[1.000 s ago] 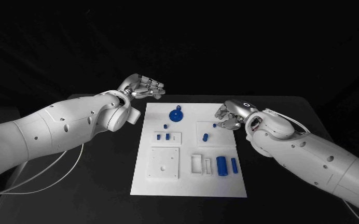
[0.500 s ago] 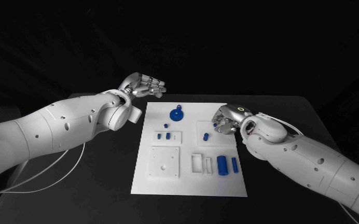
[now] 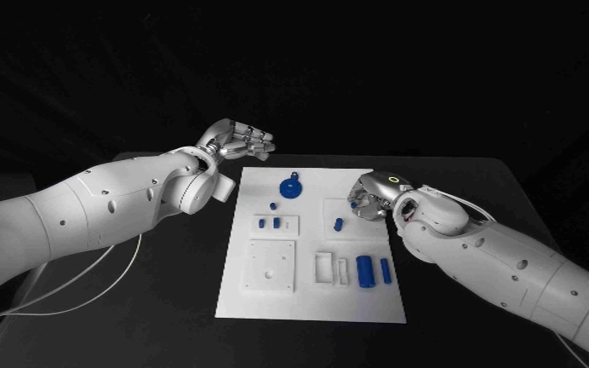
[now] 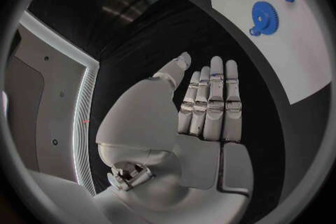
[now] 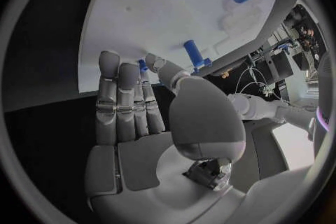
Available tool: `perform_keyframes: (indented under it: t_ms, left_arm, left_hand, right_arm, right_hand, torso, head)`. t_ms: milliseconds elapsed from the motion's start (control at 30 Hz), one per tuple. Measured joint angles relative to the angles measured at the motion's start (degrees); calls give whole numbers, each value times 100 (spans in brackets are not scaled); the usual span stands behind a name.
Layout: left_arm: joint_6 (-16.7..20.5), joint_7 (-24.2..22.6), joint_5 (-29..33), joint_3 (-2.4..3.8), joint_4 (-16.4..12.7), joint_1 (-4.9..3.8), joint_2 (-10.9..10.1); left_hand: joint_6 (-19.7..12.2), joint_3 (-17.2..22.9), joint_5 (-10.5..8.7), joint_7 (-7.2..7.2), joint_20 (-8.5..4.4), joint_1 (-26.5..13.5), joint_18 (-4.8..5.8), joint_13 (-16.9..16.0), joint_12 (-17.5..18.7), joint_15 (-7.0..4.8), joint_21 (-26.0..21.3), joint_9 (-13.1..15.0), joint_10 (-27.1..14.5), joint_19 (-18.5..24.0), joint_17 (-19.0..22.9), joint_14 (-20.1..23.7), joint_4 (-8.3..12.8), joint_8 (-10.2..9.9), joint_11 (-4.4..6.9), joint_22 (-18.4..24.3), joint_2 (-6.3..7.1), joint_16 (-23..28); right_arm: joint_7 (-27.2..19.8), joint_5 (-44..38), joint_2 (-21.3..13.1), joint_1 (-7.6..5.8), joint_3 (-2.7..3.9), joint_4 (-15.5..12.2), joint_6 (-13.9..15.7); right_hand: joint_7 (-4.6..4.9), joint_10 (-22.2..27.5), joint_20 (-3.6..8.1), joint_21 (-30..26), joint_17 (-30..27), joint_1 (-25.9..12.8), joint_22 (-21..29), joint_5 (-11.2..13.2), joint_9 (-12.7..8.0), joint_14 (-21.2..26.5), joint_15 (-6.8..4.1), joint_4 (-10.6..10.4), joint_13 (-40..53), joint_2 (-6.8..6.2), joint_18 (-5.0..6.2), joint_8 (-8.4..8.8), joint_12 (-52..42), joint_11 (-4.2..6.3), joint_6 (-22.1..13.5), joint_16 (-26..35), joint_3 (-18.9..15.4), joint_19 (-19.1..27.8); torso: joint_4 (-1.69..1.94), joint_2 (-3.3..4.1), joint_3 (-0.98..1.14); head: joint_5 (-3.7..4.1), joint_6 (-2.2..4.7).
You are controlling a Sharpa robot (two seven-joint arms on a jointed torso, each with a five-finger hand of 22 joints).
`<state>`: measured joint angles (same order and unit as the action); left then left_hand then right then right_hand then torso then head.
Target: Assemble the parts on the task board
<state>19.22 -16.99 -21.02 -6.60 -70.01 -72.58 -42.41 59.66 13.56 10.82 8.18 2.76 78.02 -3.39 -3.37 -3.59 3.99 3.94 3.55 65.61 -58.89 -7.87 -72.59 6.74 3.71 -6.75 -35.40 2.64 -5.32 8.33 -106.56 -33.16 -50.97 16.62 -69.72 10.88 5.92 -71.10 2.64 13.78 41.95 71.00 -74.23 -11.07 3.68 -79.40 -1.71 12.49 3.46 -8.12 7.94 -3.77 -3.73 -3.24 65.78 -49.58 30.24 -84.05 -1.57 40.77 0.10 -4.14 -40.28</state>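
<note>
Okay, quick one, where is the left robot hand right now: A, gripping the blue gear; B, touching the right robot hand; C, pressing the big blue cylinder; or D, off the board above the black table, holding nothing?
D: the left robot hand is over the black table beside the task board, fingers straight, nothing in them.

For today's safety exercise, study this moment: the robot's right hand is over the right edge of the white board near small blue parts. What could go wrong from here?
1. The right hand hangs close over a small blue peg by its fingertips; a careless descent could knock it aside.
2. In the head view the hand hides the parts under it, so aiming may be poor.
3. The task board looks unclamped; a push might slide it.
</note>
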Motion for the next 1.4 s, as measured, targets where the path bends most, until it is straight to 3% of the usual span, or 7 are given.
perform_keyframes:
  t_ms: [200, 567, 1167, 1233, 1400]
  left_arm:
    - [-2, 3, 4, 0, -1, 0, 0]
    - [-14, 9, 10, 0, 4, 0, 3]
    - [-37, 12, 13, 0, 85, 0, 12]
    - [-39, 13, 13, 0, 106, 0, 15]
    - [-44, 15, 14, 0, 175, -1, 20]
  left_hand:
    - [0, 0, 0, 0, 0, 0, 0, 0, 0, 0, 0, 0, 0, 0, 0, 0, 0, 0, 0, 1, 0, 0]
    - [0, 0, -23, 0, 0, 0, -1, 0, 0, 0, 0, -1, 0, 0, 1, 0, 0, 0, 0, 24, 0, 0]
    - [0, 0, -23, 0, 0, 0, -2, 0, 0, 0, 0, -1, 0, 1, 2, 1, 0, 0, 0, 24, 0, 0]
    - [0, 0, -22, 0, 0, 0, -2, 0, 0, 0, 0, -1, 0, 1, 2, 1, 0, 0, 0, 24, 0, 0]
    - [0, 0, -22, 0, 0, 0, -3, 0, 0, 0, 0, -1, 0, 1, 2, 1, 0, 0, 0, 24, 0, 0]
  right_arm:
    - [15, -27, 19, -1, -13, 16, 45]
    - [117, -141, 63, -12, -41, 42, 102]
    - [325, -376, 22, 42, -88, -63, 358]
    - [334, -370, -9, 54, -74, -99, 374]
    - [336, -256, -135, 73, 96, -300, 428]
  right_hand:
    - [-42, -205, 65, 77, 8, 3, -20, 215, 10, -34, -35, -103, -4, 89, -60, 0, 2, 61, 199, 0, 189, 1]
    - [-140, -643, 167, 265, 25, 103, -72, 495, 67, -71, -133, -38, -4, 187, -145, 47, 19, 211, 645, 1, 304, 1]
    - [-178, -735, 210, 530, 65, 75, -72, 687, 92, -137, -198, -22, 46, 210, -215, 35, 20, 242, 723, 61, 634, 3]
    - [-180, -735, 210, 566, 72, 75, -71, 720, 92, -138, -198, -48, 46, 209, -218, 35, 20, 242, 725, 89, 674, 3]
    - [-187, -746, 209, 641, 78, 68, -71, 797, 96, -148, -207, -51, 40, 201, -224, 37, 20, 234, 732, 89, 687, 3]
  torso:
    - [-4, 1, 3]
    - [-6, 2, 7]
    - [-5, 2, 10]
    - [-7, 3, 10]
    - [-10, 2, 10]
  head:
    - [-7, -9]
    - [-5, -15]
    - [-9, -16]
    - [-13, -9]
    - [-22, 2]
